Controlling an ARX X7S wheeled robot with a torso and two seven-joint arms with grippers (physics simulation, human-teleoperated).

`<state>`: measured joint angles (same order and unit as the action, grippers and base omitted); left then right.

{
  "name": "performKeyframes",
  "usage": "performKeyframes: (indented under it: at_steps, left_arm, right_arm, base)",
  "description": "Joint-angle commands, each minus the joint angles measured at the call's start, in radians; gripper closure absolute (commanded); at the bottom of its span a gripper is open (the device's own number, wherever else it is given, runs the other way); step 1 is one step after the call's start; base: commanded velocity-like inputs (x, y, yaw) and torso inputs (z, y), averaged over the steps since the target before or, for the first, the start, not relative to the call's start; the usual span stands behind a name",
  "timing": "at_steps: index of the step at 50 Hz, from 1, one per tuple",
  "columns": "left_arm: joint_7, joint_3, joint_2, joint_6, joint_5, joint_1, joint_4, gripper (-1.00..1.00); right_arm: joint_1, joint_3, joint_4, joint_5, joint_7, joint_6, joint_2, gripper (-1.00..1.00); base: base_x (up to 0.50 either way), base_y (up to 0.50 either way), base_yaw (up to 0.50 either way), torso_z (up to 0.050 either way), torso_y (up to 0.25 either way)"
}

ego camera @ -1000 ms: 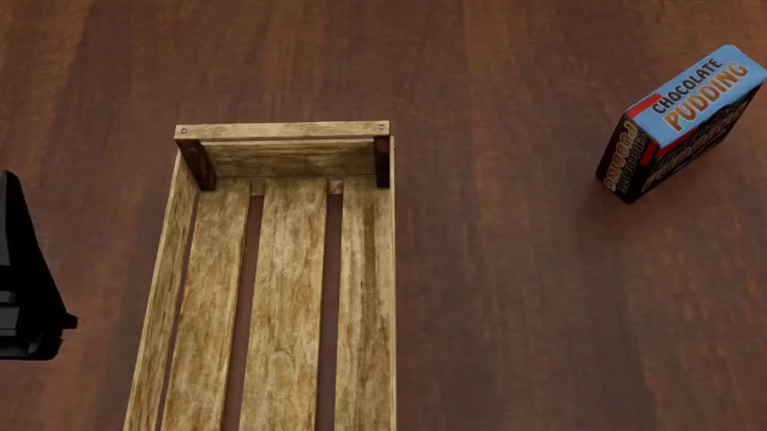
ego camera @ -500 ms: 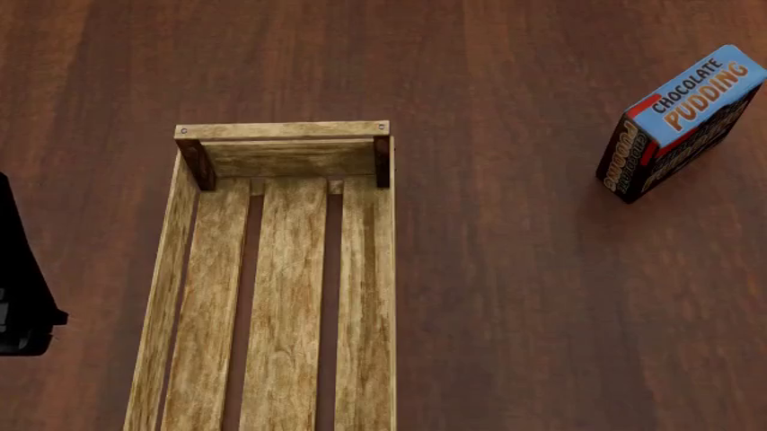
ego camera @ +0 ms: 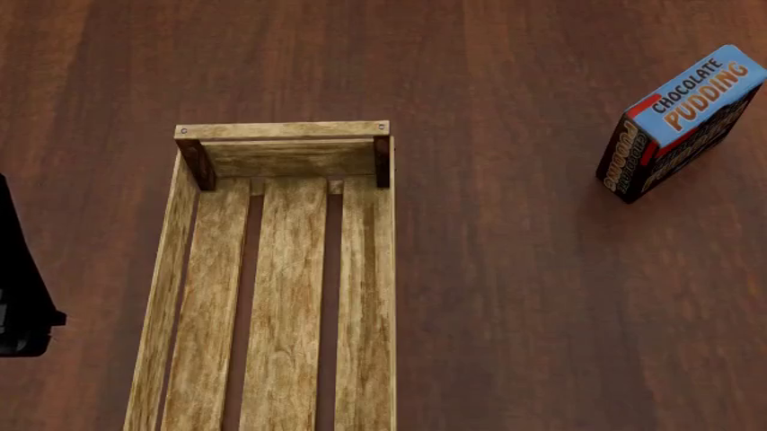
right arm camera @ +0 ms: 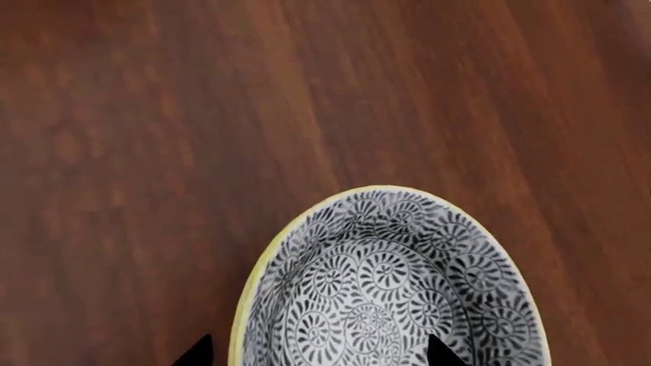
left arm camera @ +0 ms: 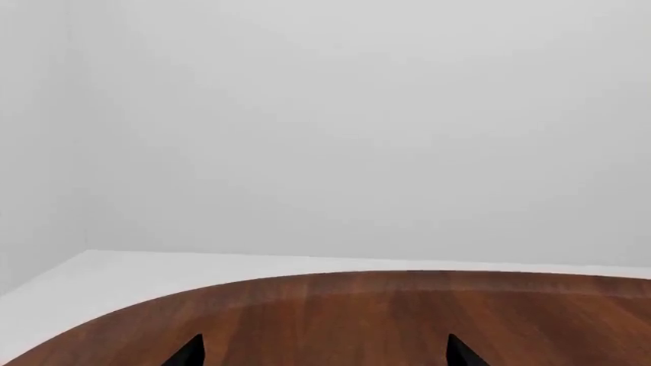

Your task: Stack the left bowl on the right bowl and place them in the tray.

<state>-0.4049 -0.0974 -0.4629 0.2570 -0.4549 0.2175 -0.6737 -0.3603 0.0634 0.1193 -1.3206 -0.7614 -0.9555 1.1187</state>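
Observation:
The tray (ego camera: pixel 180 269), a long pale wooden crate with a slatted bottom, lies at the middle left of the head view with nothing in it. No bowl shows in the head view. In the right wrist view a bowl (right arm camera: pixel 392 282) with a grey swirl pattern inside and a yellow rim sits on the dark wood table. My right gripper (right arm camera: pixel 315 354) is open over it, one fingertip outside the rim and one over the inside. My left gripper (left arm camera: pixel 320 354) is open and empty, pointing over the table towards a white wall. The second bowl is out of view.
A blue-and-red chocolate pudding box (ego camera: pixel 677 121) stands at the right of the table. A black part of my left arm (ego camera: pixel 18 305) shows at the left edge, beside the tray. The table's rounded far edge (left arm camera: pixel 203 293) shows in the left wrist view.
The black part of my left arm has slid a little to the left, further out of the head view. The tray and the box have not moved.

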Motion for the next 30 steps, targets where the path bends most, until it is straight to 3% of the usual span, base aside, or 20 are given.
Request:
performKeyframes:
  at_steps: [1,30]
  left_arm:
    - [-0.006,0.000,-0.004,0.004,-0.003,-0.002,-0.010,-1.00]
    - [-0.009,-0.006,-0.007,-0.002,-0.004,-0.002,-0.004,-1.00]
  right_arm:
    - [-0.001,0.000,0.001,0.003,0.000,0.003,-0.006,-1.00]
    - [-0.036,0.087,-0.065,0.075,0.080,0.012,-0.066,-1.00]
  base:
    - [0.00,0.00,0.00,0.000,0.000]
    - [0.00,0.00,0.00,0.000,0.000]
